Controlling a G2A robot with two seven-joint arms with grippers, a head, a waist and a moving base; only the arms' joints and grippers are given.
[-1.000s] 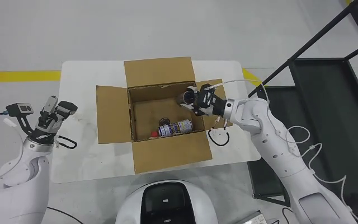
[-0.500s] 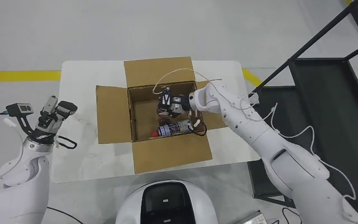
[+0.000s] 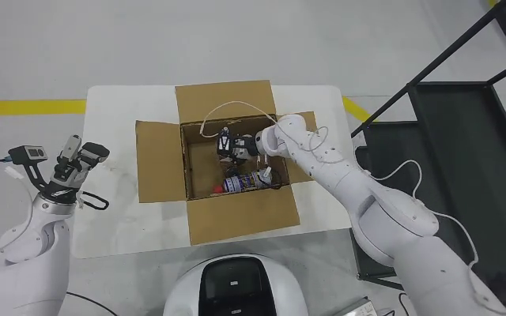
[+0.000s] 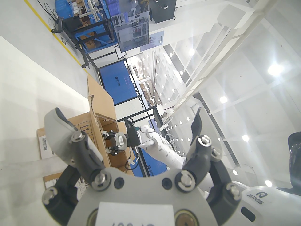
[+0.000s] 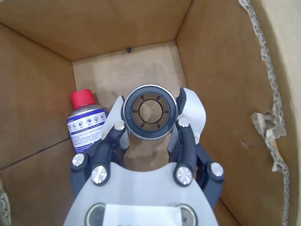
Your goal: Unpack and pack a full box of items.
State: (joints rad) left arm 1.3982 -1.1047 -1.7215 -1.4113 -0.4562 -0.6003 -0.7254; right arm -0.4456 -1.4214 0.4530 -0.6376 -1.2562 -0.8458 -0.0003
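The white table (image 3: 118, 110) is carrying an open cardboard box (image 3: 225, 101), its four flaps lying spread outward. The right gripper (image 5: 151, 105) is hanging inside the box near its middle, its fingers clamping both sides of a hollow metal cylinder (image 5: 150, 131) with a dark rim; whether the cylinder is touching the floor I cannot tell. The left gripper (image 4: 127, 121) is hovering beside the table's left edge, well apart from the box, its fingers spread wide with nothing between them. A red-capped can (image 5: 85, 121) is lying on the box floor against a side wall, just beside the cylinder. A small dark speck (image 5: 128, 49) is sitting where the floor is meeting the far wall.
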